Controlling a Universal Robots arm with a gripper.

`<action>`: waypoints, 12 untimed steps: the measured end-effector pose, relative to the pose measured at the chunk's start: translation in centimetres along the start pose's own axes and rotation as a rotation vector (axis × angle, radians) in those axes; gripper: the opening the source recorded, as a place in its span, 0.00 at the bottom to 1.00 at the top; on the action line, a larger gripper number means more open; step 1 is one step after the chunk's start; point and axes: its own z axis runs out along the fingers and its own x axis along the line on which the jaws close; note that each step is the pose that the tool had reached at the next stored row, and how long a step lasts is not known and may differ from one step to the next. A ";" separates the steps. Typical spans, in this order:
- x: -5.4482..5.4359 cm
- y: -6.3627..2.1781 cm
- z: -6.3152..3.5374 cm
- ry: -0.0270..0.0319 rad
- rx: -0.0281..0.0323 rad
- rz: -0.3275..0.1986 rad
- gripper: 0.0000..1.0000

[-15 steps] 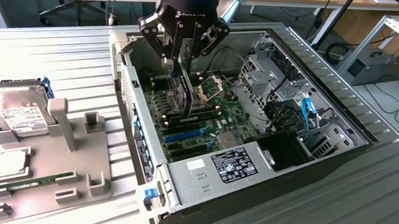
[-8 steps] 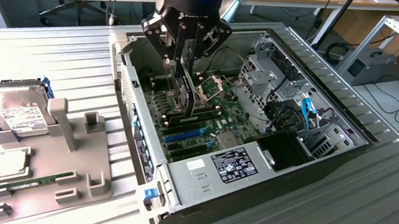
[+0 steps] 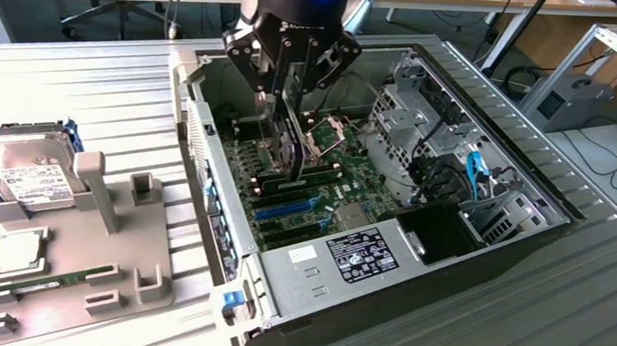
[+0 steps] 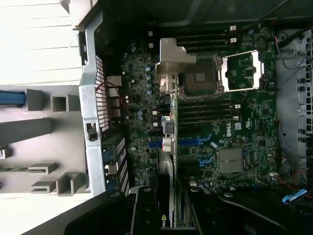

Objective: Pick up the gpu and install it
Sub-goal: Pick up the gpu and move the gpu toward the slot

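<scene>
Gripper [image 4: 168,215] fingers [image 4: 146,209] clenched on the gpu [image 3: 288,151], held upright on edge inside the open computer case [image 3: 300,276], low over the motherboard [image 4: 234,127] by the blue slots [image 4: 195,142]; touching or not, cannot tell. Judged light, stiff, fragile: best held by the top edge, clear of fan and contacts. Tray [image 3: 77,304] with hard drive [image 3: 22,171] sits well apart, outside the case.
</scene>
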 end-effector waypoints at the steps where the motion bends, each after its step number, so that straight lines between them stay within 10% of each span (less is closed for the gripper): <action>1: 0.0 0.00 0.02 0.0000 0.0000 0.000 0.26; 12: -0.6 0.05 0.29 0.0000 0.0000 0.000 0.26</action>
